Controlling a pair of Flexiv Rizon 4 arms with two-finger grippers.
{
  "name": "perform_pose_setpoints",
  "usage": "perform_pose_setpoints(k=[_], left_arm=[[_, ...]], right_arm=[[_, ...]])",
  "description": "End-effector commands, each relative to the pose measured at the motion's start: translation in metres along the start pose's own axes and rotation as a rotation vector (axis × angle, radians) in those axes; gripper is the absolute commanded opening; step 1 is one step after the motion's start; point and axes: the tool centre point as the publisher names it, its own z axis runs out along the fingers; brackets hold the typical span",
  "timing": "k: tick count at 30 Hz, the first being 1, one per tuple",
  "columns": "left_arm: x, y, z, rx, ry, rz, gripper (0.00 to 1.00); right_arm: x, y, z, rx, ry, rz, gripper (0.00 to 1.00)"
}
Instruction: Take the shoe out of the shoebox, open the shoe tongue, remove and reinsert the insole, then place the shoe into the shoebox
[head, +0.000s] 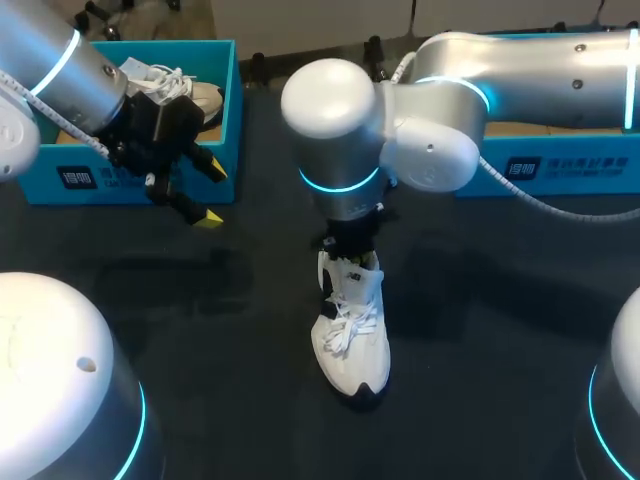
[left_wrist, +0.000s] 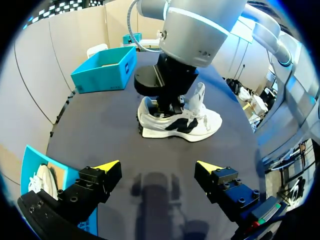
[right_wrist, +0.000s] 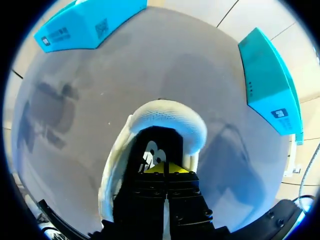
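A white shoe (head: 352, 335) with a black sole stands on the black table, toe toward the front edge. My right arm reaches in to the middle, and its gripper (head: 348, 248) points down into the shoe's heel opening. From the right wrist the gripper (right_wrist: 167, 169) is shut, its yellow tips together inside the white heel collar (right_wrist: 172, 116), just above the dark insole (right_wrist: 151, 151). Whether they pinch the insole is hidden. My left gripper (head: 205, 190) hangs open over the table beside the left shoebox (head: 130, 175). In its own view the left gripper (left_wrist: 159, 167) is empty, and the shoe (left_wrist: 182, 122) lies well ahead of it.
The left blue shoebox holds a second white shoe (head: 170, 85). Another blue shoebox (head: 560, 165) stands at the back right behind my right arm. Both boxes show in the right wrist view, one (right_wrist: 85, 22) ahead of the shoe and one (right_wrist: 270, 85) to its side.
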Motion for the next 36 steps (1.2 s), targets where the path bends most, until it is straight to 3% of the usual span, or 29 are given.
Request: perform_pose_setpoints(k=[1,10,23,31,36], left_arm=[[0.001,0.0,-0.001,-0.003,-0.002,0.0,1.0],[0.001,0.0,-0.001,-0.003,-0.002,0.0,1.0],[0.001,0.0,-0.001,-0.003,-0.002,0.0,1.0],[0.001,0.0,-0.001,-0.003,-0.002,0.0,1.0],[0.001,0.0,-0.001,-0.003,-0.002,0.0,1.0]], right_arm=[[0.008,0.005,0.02,0.026,-0.008,-0.005,0.0],[0.017,0.002,0.041,0.05,0.051,-0.014,0.0],[0.04,0.01,0.037,-0.003,0.17,-0.056,0.0],[0.053,0.018,0.033,-0.014,0.183,-0.11,0.0],[0.05,0.019,0.024,-0.028,0.162,-0.12,0.0]])
